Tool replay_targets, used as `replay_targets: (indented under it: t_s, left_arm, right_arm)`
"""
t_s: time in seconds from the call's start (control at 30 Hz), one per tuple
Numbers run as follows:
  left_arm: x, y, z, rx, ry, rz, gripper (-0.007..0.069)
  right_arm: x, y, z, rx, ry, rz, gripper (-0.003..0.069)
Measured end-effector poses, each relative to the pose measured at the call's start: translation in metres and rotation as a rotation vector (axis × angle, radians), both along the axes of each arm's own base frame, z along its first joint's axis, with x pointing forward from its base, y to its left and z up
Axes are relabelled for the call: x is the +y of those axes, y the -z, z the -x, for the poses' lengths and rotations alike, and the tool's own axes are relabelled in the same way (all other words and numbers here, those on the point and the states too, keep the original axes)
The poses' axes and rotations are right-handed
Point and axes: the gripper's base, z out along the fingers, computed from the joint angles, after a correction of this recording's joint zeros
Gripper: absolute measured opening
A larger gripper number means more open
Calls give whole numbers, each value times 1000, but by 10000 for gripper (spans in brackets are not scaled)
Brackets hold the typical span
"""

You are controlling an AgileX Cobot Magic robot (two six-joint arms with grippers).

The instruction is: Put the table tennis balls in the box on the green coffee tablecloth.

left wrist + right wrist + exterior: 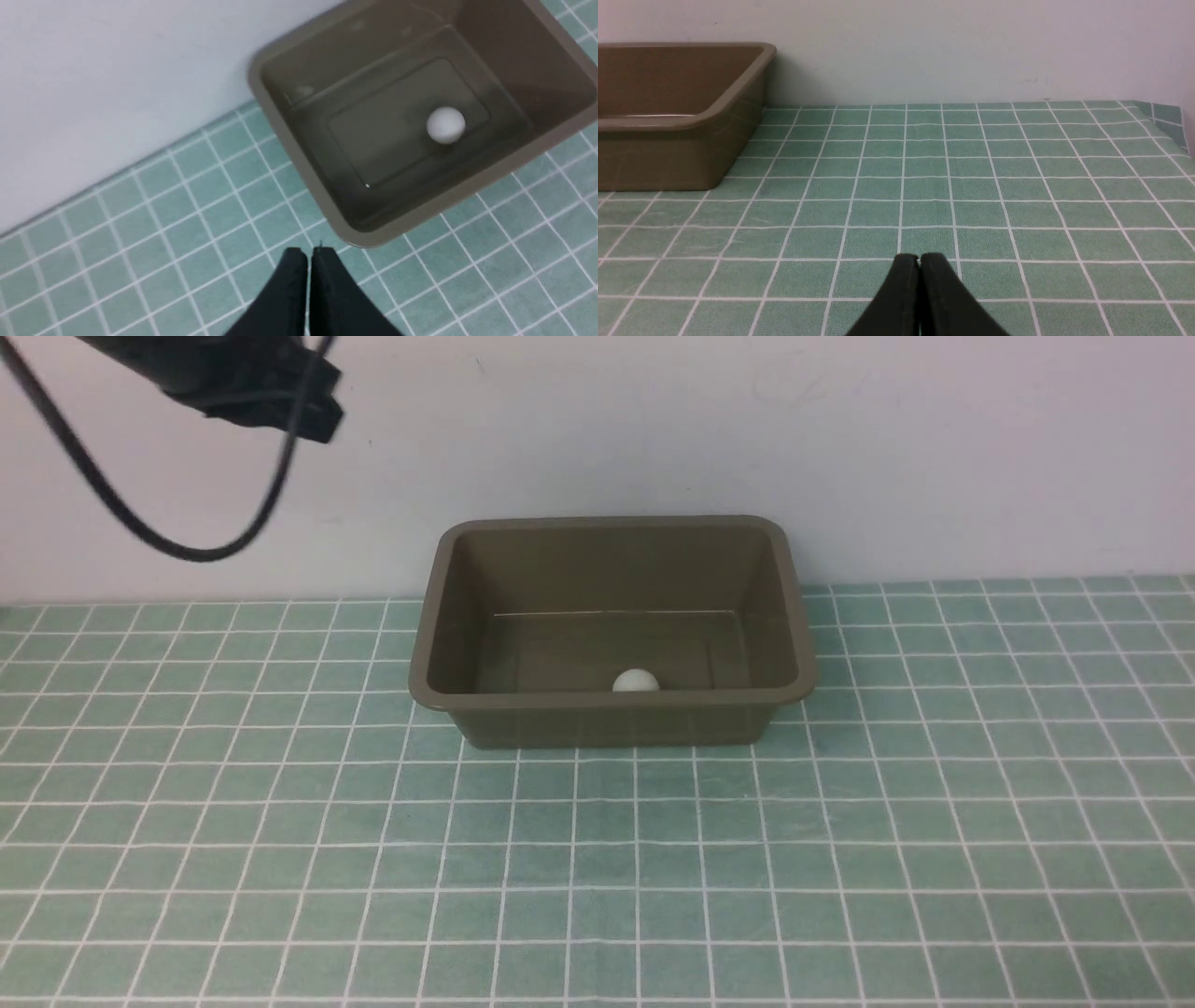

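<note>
My left hand (309,254) has its two black fingers pressed together with only a hairline seam between them, and nothing is pinched there. Through its wrist camera I look down past the fingertips onto the green coffee tablecloth (597,877), just outside a rounded corner of the box (607,728). From the front view this hand hangs high at the upper left, against the pale wall (840,429), well above the surface and off to the left of the box. A black cable (187,551) droops from the arm in a loop in front of the wall.

My right hand (919,259) is pressed together as well, fingers meeting tip to tip and gripping nothing. It sits low over the cloth, well to the right of the box, whose right end shows at the edge of that wrist view. I cannot see this hand from the front.

The table tennis ball (636,681) lies inside the box, on its floor, close to the wall nearest me and roughly midway along it. The front rim hides its lower part in the front view, while the left wrist camera shows it whole, white against the olive-brown bottom. The box stands upright on the cloth, its far side near the wall.
</note>
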Motion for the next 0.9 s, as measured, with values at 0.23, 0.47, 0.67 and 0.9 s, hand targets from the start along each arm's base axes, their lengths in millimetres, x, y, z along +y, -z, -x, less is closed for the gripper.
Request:
replay_targets:
  t_s: [0.23,0.47,0.67,0.9]
  left_arm:
    - [6,-32,81,-176,-49,7,-4]
    - [9,7,149,-350,-130,37,-4]
    - [14,92,170,-370,-220,48,-4]
    - [20,161,194,-481,-371,185,-4]
  right_arm:
    - [0,0,0,0,0,0,-16]
    - [0,0,0,0,0,0,-16]
    - [0,0,0,0,0,0,-16]
    - [0,0,0,0,0,0,-16]
